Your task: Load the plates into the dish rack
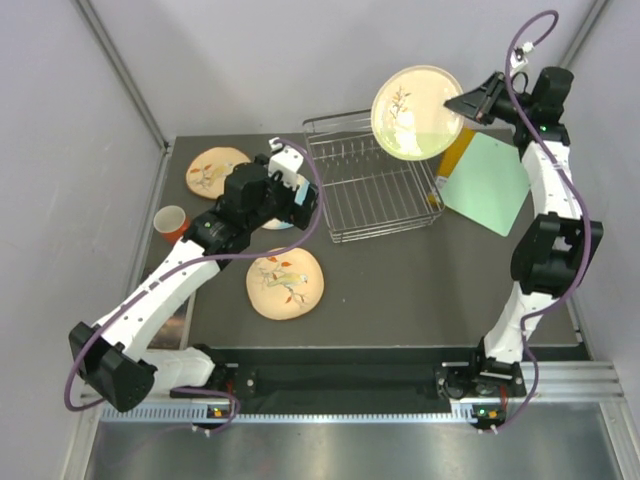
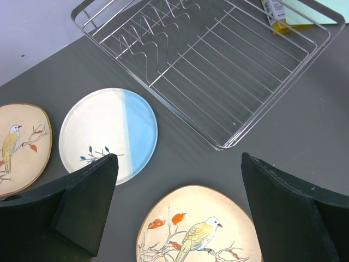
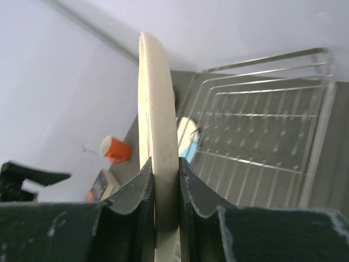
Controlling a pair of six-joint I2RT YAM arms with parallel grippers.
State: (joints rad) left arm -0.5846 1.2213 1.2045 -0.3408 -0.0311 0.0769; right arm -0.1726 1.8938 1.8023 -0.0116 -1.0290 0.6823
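Cream plate point(image 1: 417, 112): rim pinched in right claw point(image 1: 462, 108), edge-up above rack point(image 1: 372, 190).
Handling: stiff, glazed, probably slippery and breakable; grip at rim.
Left claw point(image 2: 180, 204): spread wide, empty, over blue-white plate point(image 2: 109, 134) on bench point(image 2: 180, 158).

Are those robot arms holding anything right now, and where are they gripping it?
The right gripper pinches the cream-and-green plate by its rim, holding it on edge in the air. The left gripper is open and holds nothing.
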